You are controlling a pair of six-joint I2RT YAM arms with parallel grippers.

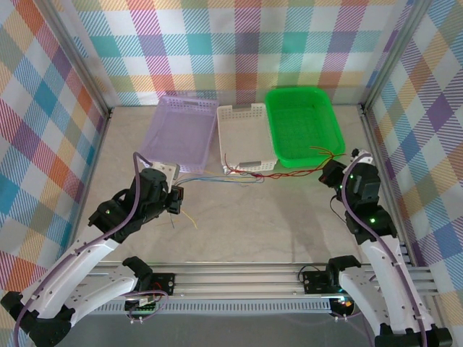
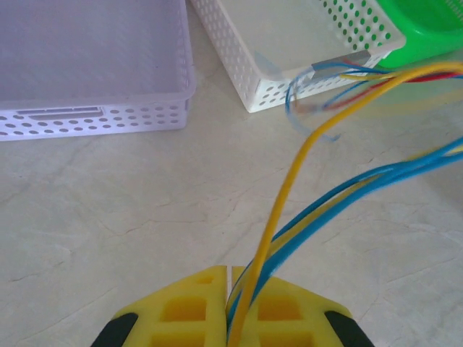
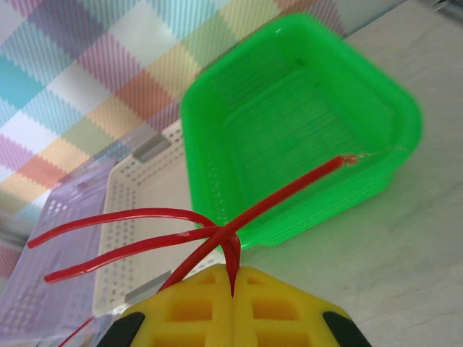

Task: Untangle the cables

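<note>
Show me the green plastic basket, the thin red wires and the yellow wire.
green plastic basket (image 1: 304, 126): overhead view, bare floor.
thin red wires (image 3: 289, 191): right wrist view, straight strand's middle.
thin yellow wire (image 2: 287, 189): left wrist view, middle of its rise.

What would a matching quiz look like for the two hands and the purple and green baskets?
Column one:
1. left hand
2. right hand
3. green basket
4. purple basket

Column two:
A. shut on red wires
B. right end of the basket row
C. shut on blue and yellow wires
D. left end of the basket row

Pairs: 1-C, 2-A, 3-B, 4-D
</note>
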